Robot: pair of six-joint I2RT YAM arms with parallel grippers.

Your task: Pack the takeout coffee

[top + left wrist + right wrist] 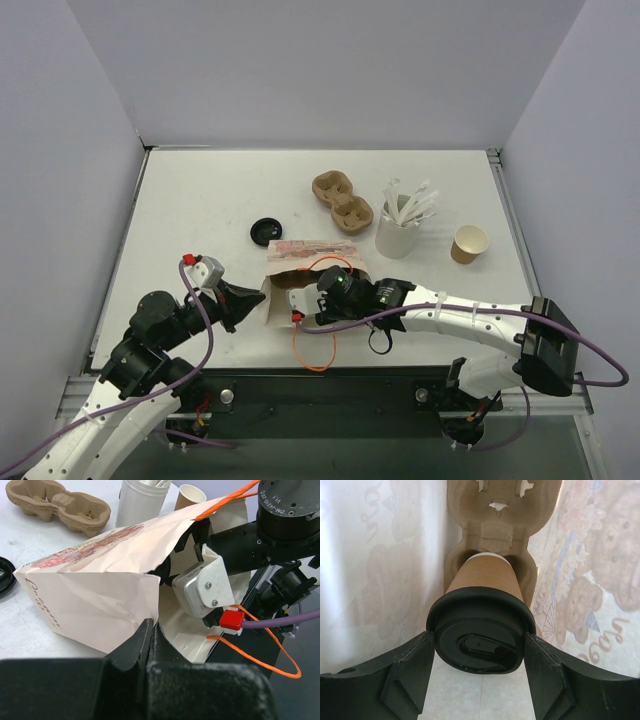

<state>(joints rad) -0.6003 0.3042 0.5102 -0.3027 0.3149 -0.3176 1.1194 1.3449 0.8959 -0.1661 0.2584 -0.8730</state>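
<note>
A printed paper bag (312,250) lies on its side with its mouth toward the arms. My left gripper (150,630) is shut on the bag's mouth edge (262,300). My right gripper (479,650) reaches inside the bag; only its wrist (345,290) shows from above. Its fingers press both sides of the black lid (480,640) of a kraft-brown takeout coffee cup (482,575). That cup's base sits in a brown moulded carrier (495,510) deep in the bag. A second, open kraft cup (469,243) stands at the right, also in the left wrist view (190,495).
A stack of brown two-hole carriers (342,200) and a taller white cup of white sticks (397,232) stand behind the bag. A loose black lid (265,231) lies to the bag's left. The bag's orange handles (315,350) trail toward the near table edge.
</note>
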